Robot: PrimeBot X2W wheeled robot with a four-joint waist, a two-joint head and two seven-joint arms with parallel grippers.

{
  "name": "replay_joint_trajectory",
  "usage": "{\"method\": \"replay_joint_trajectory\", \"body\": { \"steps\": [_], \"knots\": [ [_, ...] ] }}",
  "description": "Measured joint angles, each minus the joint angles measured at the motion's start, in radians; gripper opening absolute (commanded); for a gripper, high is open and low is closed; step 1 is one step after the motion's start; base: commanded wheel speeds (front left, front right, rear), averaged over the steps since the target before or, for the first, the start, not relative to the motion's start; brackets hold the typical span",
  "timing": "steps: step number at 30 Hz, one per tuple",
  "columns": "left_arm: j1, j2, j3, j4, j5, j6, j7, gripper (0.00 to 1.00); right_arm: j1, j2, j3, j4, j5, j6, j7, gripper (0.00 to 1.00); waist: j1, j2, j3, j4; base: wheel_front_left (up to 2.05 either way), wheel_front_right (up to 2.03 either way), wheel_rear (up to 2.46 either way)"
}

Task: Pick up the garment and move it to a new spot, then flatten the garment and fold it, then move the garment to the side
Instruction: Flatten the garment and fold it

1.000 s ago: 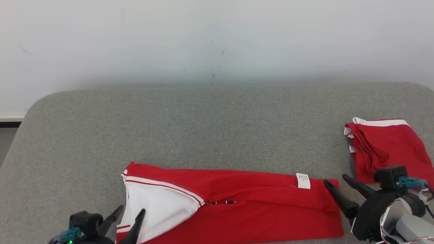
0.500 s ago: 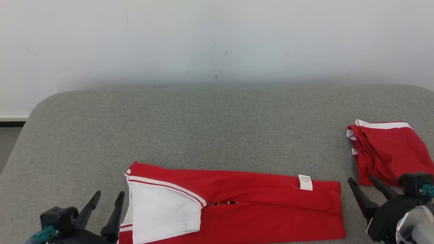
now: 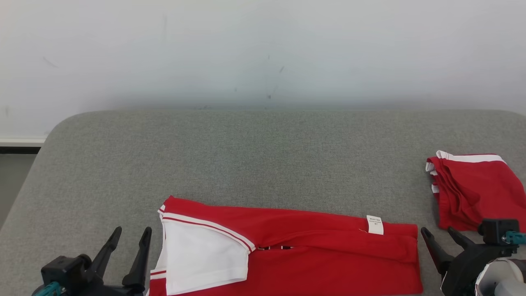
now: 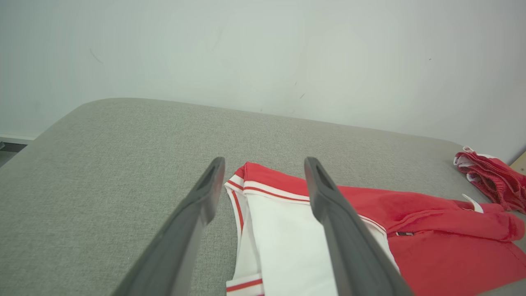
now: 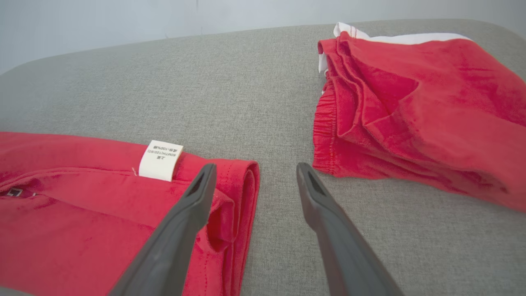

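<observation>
Bare indoor workspace, most like a lab test bench.
A grey fabric-covered surface [image 3: 263, 156] with rounded corners stands against a plain white wall [image 3: 328, 45] marked by small scuffs; a pale skirting strip [image 3: 20, 140] runs low at the left.

Soft, diffuse light is bathing everything brightly and evenly. Under the left pincer [image 4: 264, 162] and right pincer [image 5: 255, 167] the desk [image 4: 102, 164] is showing only faint shadow. Beyond them the wall [image 4: 263, 49] is looking hazy, and the desk's far edge is bowing in the wrist views.

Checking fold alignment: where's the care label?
Head view, right side: care label on the far edge of the folded red shirt, near the right gripper.
</observation>
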Motion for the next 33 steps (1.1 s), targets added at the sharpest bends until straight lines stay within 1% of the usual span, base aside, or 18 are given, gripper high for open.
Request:
{"method": "replay_joint_trajectory", "body": {
  "steps": [5,9,12,19,26,27,28,29,33],
  "knots": [
    [0.014,-0.014,0.018,-0.021,0.019,0.0,0.0,1.0,-0.013,0.009,0.007,0.031,0.02,-0.008,0.052,1.0,0.0,0.0,-0.001,0.008,0.0,0.0,0.0],
    [0.018,-0.025,0.022,-0.028,0.035,0.001,0.0,1.0,-0.012,0.033,0.031,0.057,0.038,-0.008,0.114,1.0,0.0,0.0,0.003,0.025,0.0,0.0,0.0],
    [0.018,-0.026,0.023,-0.031,0.048,0.001,0.0,1.0,-0.013,0.035,0.035,0.06,0.047,-0.008,0.14,1.0,0.0,0.0,0.004,0.032,0.0,0.0,0.0],
    [0.024,-0.043,0.035,-0.03,0.075,0.001,0.0,1.0,-0.019,0.039,0.098,0.096,0.052,-0.016,0.287,1.0,0.0,0.0,-0.004,0.051,0.0,0.0,0.0],
    [0.024,-0.05,0.041,-0.029,0.079,0.001,0.0,1.0,-0.034,0.039,0.104,0.102,0.057,-0.016,0.345,1.0,0.0,-0.0001,-0.009,0.067,0.0,0.0,0.0],
    [0.024,-0.051,0.041,-0.029,0.079,0.001,0.0,1.0,-0.035,0.039,0.105,0.103,0.058,-0.016,0.352,0.88,0.0,0.0,-0.009,0.069,0.0,0.0,0.0],
    [0.027,-0.052,0.047,-0.029,0.08,0.001,0.0,1.0,-0.036,0.039,0.106,0.102,0.058,-0.016,0.356,0.36,0.0,0.0,-0.01,0.072,0.0,0.0,0.0],
    [0.032,-0.053,0.053,-0.029,0.081,0.001,0.0,1.0,-0.037,0.039,0.106,0.102,0.058,-0.016,0.358,0.0,0.0,0.0,-0.01,0.074,0.0,0.0,0.0],
    [0.06,-0.055,0.059,-0.028,0.083,0.001,0.0,1.0,-0.045,0.053,0.103,0.095,0.067,-0.006,0.365,0.0,0.0,0.0,-0.01,0.075,0.0,0.0,0.0]
  ]
}}
